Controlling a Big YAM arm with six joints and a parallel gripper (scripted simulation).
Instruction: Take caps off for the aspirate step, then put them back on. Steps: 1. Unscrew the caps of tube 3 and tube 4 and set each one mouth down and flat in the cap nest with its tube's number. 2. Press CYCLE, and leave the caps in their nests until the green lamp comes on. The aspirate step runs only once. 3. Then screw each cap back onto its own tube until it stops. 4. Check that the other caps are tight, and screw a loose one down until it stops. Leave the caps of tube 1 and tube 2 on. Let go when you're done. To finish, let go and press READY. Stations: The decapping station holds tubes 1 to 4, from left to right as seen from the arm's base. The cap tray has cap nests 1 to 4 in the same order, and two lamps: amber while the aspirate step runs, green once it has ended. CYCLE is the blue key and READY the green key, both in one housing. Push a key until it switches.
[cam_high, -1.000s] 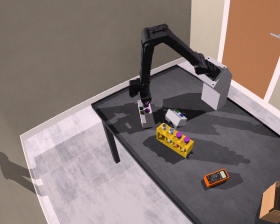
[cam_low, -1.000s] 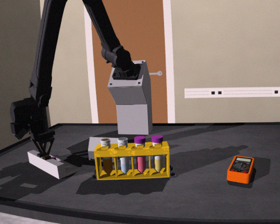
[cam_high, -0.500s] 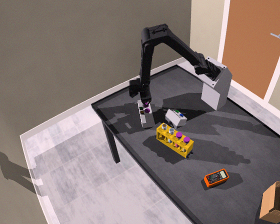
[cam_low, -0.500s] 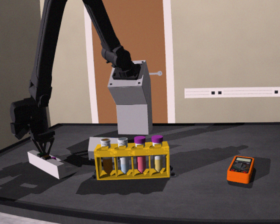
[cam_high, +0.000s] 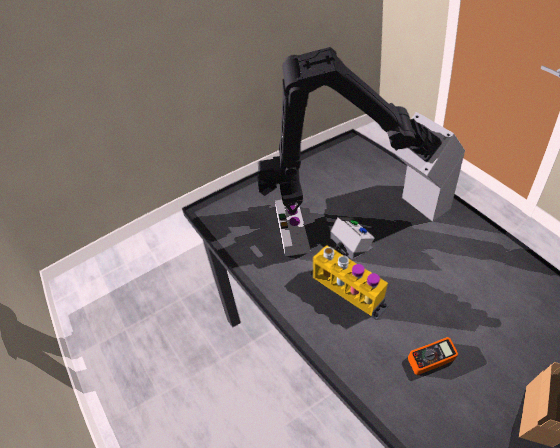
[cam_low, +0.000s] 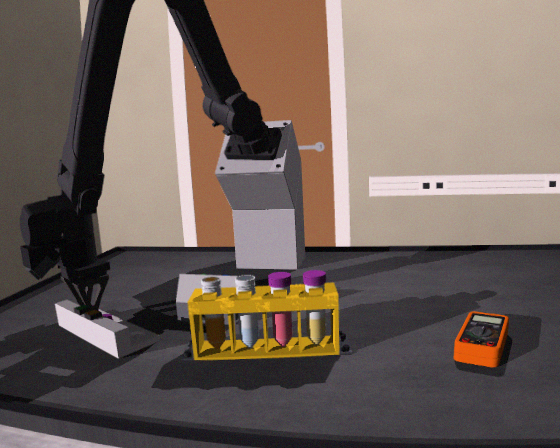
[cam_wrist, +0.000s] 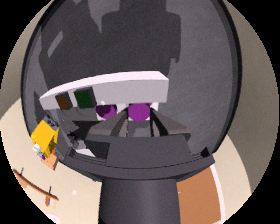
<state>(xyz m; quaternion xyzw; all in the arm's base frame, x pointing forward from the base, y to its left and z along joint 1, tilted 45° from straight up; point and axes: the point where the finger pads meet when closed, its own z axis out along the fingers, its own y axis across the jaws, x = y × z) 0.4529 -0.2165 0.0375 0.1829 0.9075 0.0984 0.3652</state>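
My gripper (cam_high: 293, 207) (cam_low: 91, 310) (cam_wrist: 139, 110) points down, shut on a purple cap (cam_wrist: 139, 110) at nest 4, the end of the cap tray (cam_high: 298, 244) (cam_low: 85, 327) (cam_wrist: 150, 90); whether the cap sits fully down is hidden. Another purple cap (cam_high: 294, 221) (cam_wrist: 106, 111) is in nest 3 beside it. The amber lamp (cam_high: 284, 225) (cam_wrist: 64, 101) and green lamp (cam_high: 282, 216) (cam_wrist: 85, 98) look dark. In the yellow decapping station (cam_low: 265, 304), tube 3 (cam_high: 342, 261) (cam_low: 245, 284) and tube 4 (cam_high: 328, 253) (cam_low: 211, 285) are uncapped. Tube 1 (cam_low: 314, 280) and tube 2 (cam_low: 279, 281) wear purple caps.
The key housing (cam_high: 350, 240) (cam_low: 187, 295), with blue CYCLE key (cam_high: 363, 230) and green READY key (cam_high: 354, 223), stands between the station and the arm's base. An orange multimeter (cam_high: 432, 355) (cam_low: 481, 338) lies past tube 1's end. A cardboard box (cam_high: 537, 402) stands beyond the multimeter.
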